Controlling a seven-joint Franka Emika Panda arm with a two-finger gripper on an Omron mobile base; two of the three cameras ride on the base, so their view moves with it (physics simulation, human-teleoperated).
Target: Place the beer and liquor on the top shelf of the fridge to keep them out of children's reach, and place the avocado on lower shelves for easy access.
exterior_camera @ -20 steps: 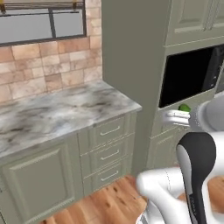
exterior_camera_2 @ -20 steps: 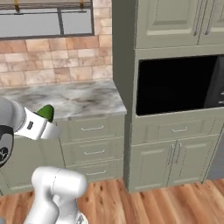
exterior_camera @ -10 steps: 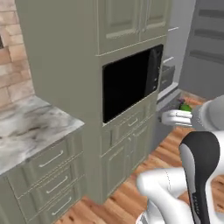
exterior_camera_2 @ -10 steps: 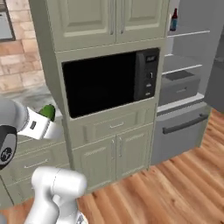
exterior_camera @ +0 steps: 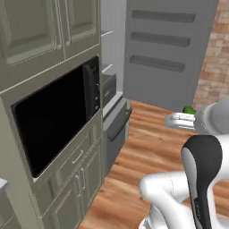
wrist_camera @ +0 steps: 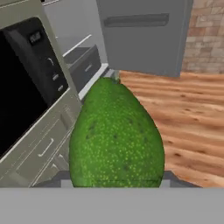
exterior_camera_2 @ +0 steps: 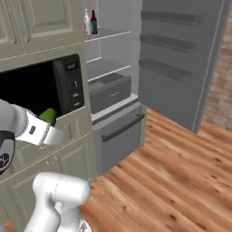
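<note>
Green speckled avocado (wrist_camera: 117, 135), pear-shaped, clamped in claw (wrist_camera: 114, 181); fridge (exterior_camera_2: 108, 63) open.

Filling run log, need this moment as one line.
gripper: shut on avocado | bottles: on top shelf | fridge: door open | avocado: not yet shelved

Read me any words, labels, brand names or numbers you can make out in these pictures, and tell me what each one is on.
No text can be read anywhere.
microwave control panel: only pale blurred marks, no legible characters.
Two bottles on the top shelf of the fridge: labels too small to read.
avocado in the gripper: speckled skin, no sticker.
</note>
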